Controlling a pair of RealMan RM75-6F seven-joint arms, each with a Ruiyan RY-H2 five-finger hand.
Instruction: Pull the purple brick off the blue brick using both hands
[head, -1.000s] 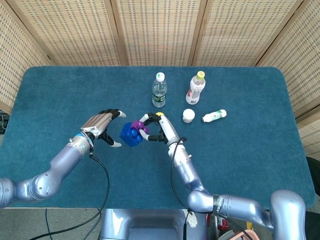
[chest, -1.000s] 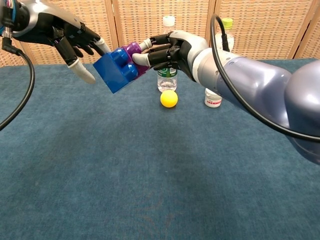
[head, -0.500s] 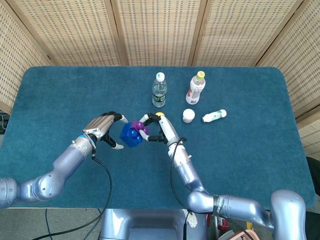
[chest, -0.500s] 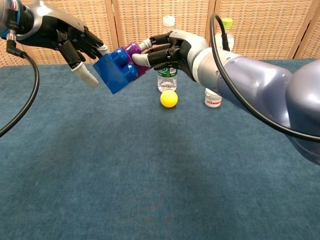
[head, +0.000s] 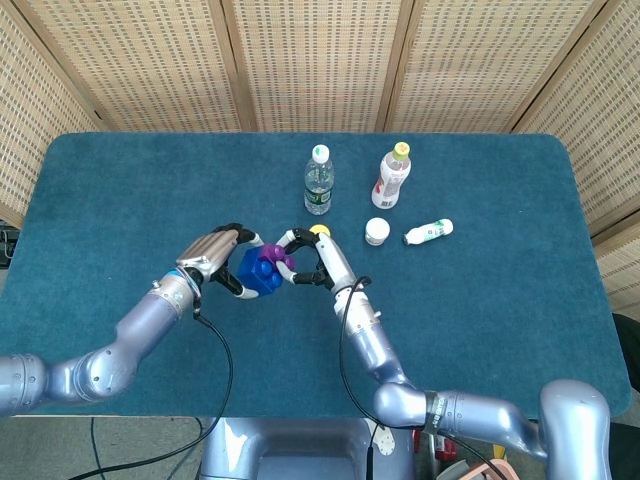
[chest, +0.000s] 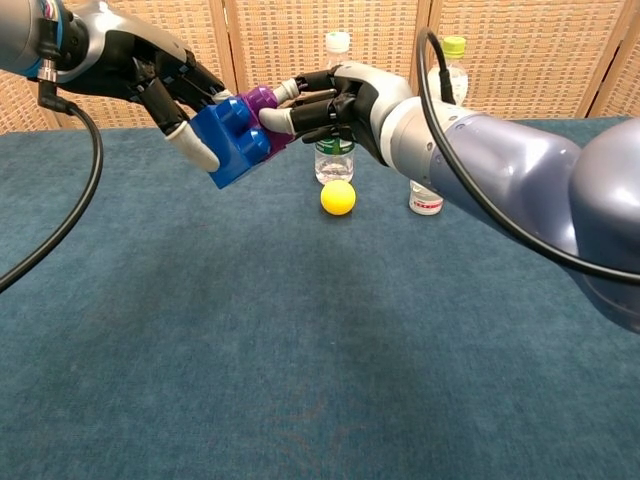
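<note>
The purple brick (head: 271, 253) (chest: 265, 104) is stuck on the blue brick (head: 259, 275) (chest: 236, 145). The pair hangs tilted above the table in both views. My right hand (head: 313, 260) (chest: 338, 98) pinches the purple brick from the right side. My left hand (head: 220, 254) (chest: 168, 82) is on the blue brick from the left. Its fingers lie over the top and its thumb (chest: 196, 150) presses the lower left face. Much of the purple brick is hidden between the blue brick and my right hand's fingers.
A yellow ball (chest: 338, 197) lies on the blue cloth just behind the bricks. Further back stand a clear water bottle (head: 318, 181), a white bottle with a yellow cap (head: 392, 176) and a small white jar (head: 377, 231). A small bottle (head: 428, 232) lies on its side.
My left hand moved right from a gap beside the blue brick and closed its fingers and thumb onto it. The right hand and the bricks barely moved.
</note>
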